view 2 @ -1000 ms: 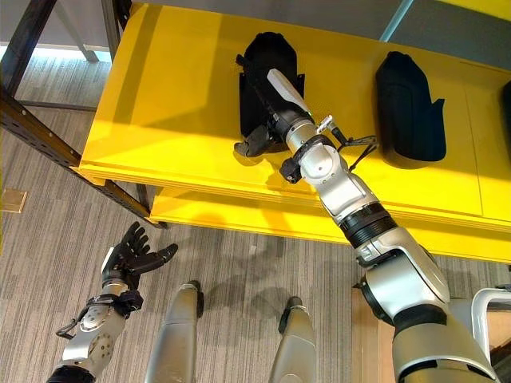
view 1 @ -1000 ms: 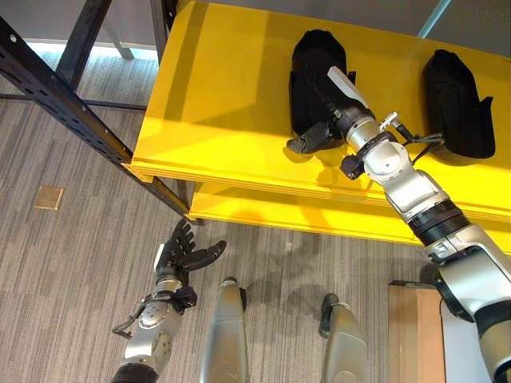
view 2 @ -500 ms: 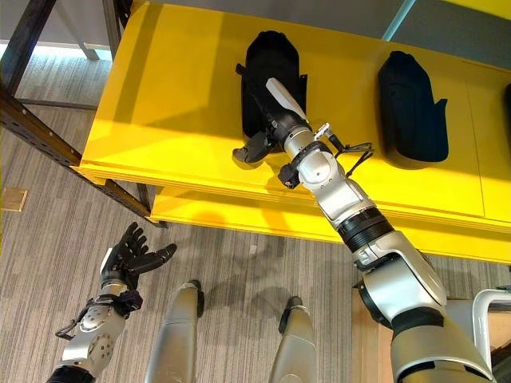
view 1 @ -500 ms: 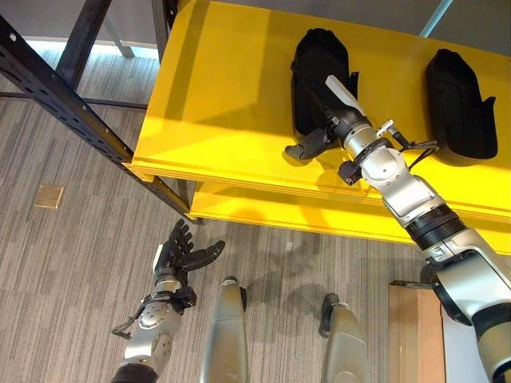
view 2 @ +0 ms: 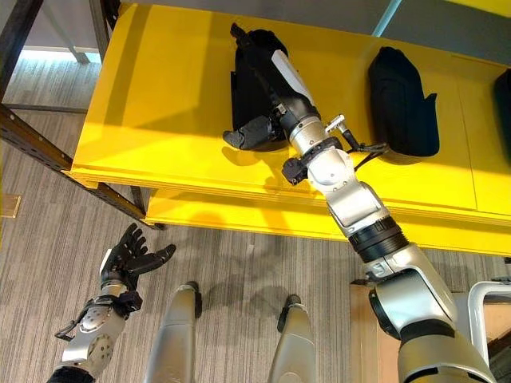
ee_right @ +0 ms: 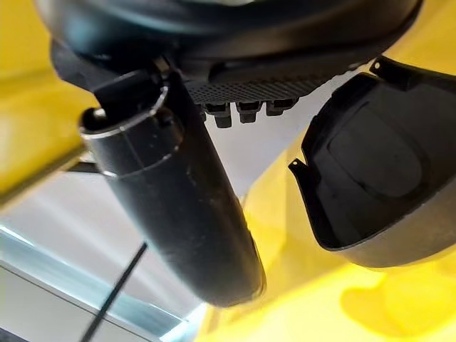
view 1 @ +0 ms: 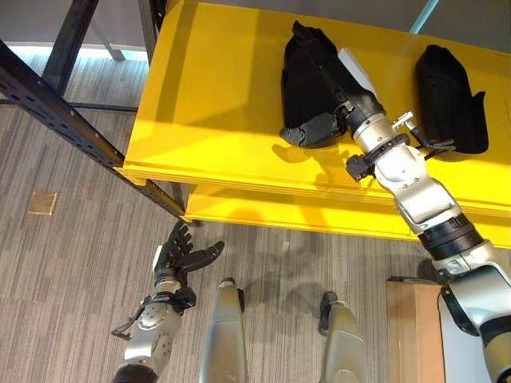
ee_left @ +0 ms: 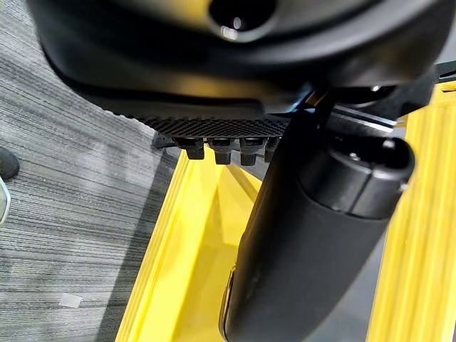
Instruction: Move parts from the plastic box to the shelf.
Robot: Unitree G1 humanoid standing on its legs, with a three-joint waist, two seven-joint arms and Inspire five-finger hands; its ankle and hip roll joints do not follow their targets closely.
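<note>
Eye views: your right hand is up on the yellow shelf, lying over the left of 2 black parts; the other part sits well apart. That part already rests on the shelf, clear of the edge. Left hand hangs low over the floor, fingers spread, holding nothing.

Right wrist view: part sits just beside the thumb, seemingly not pinched; fingers hidden, so can't tell the grip.
</note>
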